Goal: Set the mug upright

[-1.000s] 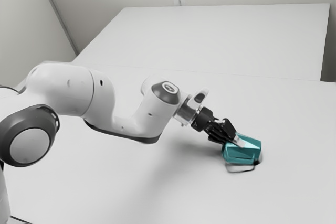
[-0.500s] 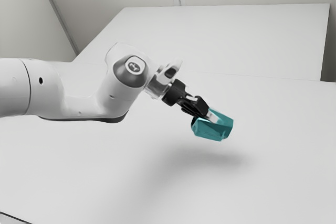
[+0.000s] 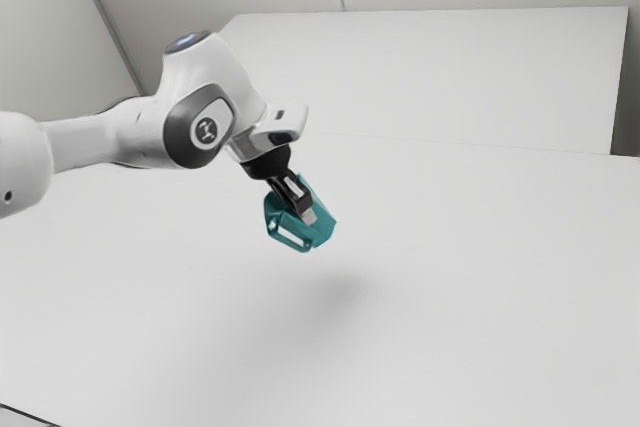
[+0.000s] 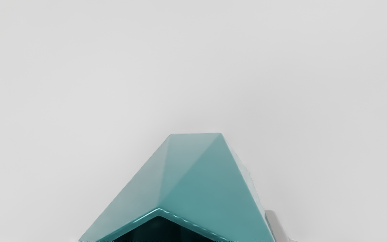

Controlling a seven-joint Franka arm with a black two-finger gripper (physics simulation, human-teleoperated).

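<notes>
- Claw [image 3: 301, 215] pinches the tilted mug [image 3: 322, 228] above the bench [image 3: 470, 287], likely for turning room;
- it slants toward the exterior view's right; needs levelling.

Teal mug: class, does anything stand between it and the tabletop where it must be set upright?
Nothing visible stands between them: the gripper holds the teal mug tilted above the white tabletop.
</notes>
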